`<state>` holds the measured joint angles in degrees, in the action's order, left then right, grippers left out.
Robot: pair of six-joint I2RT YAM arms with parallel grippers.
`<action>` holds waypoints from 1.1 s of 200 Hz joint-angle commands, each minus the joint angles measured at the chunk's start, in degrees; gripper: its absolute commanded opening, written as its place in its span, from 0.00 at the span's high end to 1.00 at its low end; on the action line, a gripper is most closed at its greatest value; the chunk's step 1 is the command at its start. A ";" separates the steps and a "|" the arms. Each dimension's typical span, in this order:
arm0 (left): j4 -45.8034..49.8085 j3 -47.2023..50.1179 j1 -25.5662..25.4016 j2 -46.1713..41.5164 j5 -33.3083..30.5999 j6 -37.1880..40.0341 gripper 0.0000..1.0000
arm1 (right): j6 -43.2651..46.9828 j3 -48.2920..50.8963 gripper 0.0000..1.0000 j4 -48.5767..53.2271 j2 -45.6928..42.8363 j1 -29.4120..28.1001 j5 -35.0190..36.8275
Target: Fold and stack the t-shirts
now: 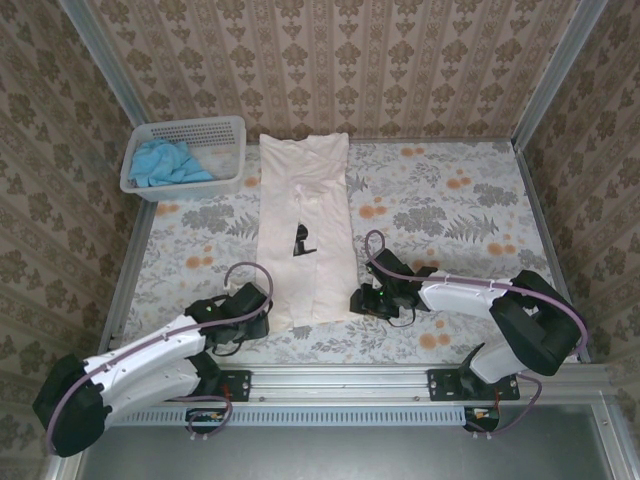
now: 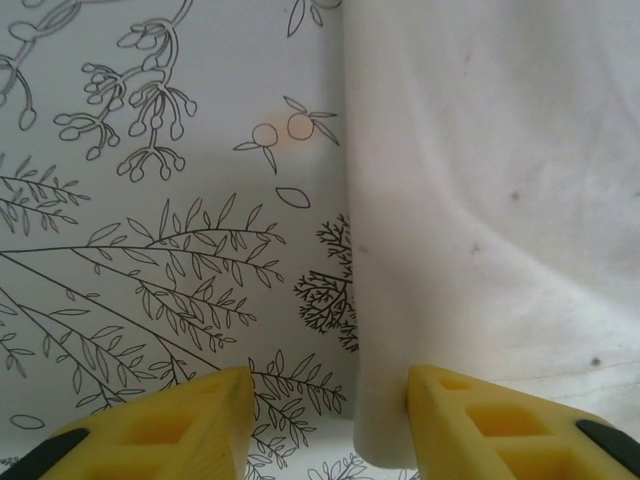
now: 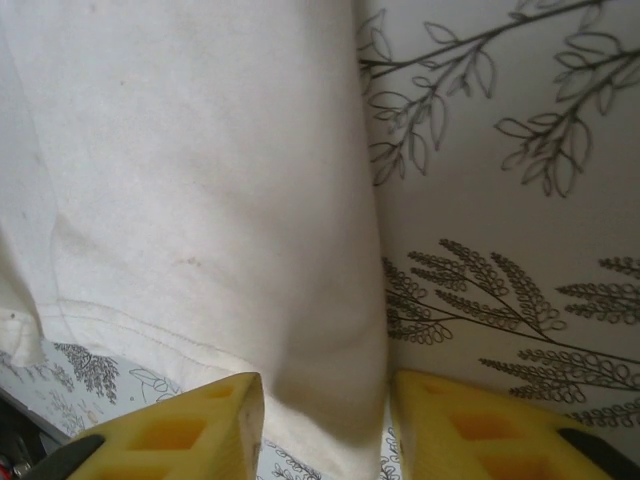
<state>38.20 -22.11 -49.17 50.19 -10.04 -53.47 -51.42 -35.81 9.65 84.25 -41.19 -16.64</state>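
Two grippers flank the near end of the cream-white t-shirt (image 1: 305,200), which lies on the floral-covered bench (image 1: 450,220) as a long narrow band with its sides folded in.

The left gripper (image 2: 328,385) sits at the shirt's near left corner with its jaws spread. One finger is over bare bench and the other over cloth, and the folded edge between them is not pinched. The right gripper (image 3: 325,385) mirrors it at the shirt's near right corner, jaws likewise apart astride the rounded fold, with the stitched hem showing beside it.

The cloth appears thin, light and limp, so it would likely sag and slide rather than hold a shape. A hold is probably best taken on the doubled side edges close to the hem, with both corners lifted together to keep the band flat.

The shirt's surface is matte and softly wrinkled, with faint specks and a small dark mark (image 1: 302,242) near its middle.

Just beside the shirt's far left corner, a white perforated basket (image 1: 232,125) holds the crumpled sky-blue t-shirt (image 1: 165,162).
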 commanded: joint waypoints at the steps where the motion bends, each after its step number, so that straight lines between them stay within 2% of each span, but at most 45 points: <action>1: -3.97 1.24 1.54 1.29 1.83 -1.09 0.59 | -1.16 -0.26 0.66 0.81 1.77 -0.44 0.38; 25: -9.67 3.69 4.74 1.85 6.49 -0.21 0.62 | -1.88 -0.22 0.69 0.24 2.74 -0.40 -0.44; 51: -11.05 4.47 6.34 -0.23 8.14 0.40 0.61 | -2.71 0.26 0.63 -0.66 2.64 -0.42 -1.21; 71: -12.31 5.29 7.41 -1.82 10.32 0.82 0.63 | -2.99 0.52 0.64 -1.39 2.59 -0.49 -1.72; 110: -15.98 6.33 8.10 -0.73 13.84 1.19 0.73 | -3.05 -0.35 0.78 -0.82 3.68 -0.47 -2.16; 122: -17.42 6.68 8.12 -0.54 15.31 1.08 0.72 | -2.76 -0.81 0.82 -0.10 3.88 -0.47 -1.91; 137: -17.80 6.82 8.25 -0.70 15.90 0.91 0.64 | -2.86 -0.84 0.88 -0.24 3.73 -0.47 -1.83; 163: -19.88 7.56 8.80 -0.93 17.92 1.13 0.64 | -2.77 -0.91 0.93 -0.19 3.73 -0.45 -1.93; 195: -22.51 7.74 8.83 0.64 19.67 1.17 0.75 | -2.72 -0.50 1.00 0.27 2.80 -0.41 -1.81; 220: -23.54 7.37 8.84 1.77 20.41 1.82 0.87 | -2.45 0.36 1.00 1.55 1.04 -0.46 -1.17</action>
<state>29.19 -17.43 -39.55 49.19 -1.04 -52.14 -54.11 -36.40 9.30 86.19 -40.84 -17.50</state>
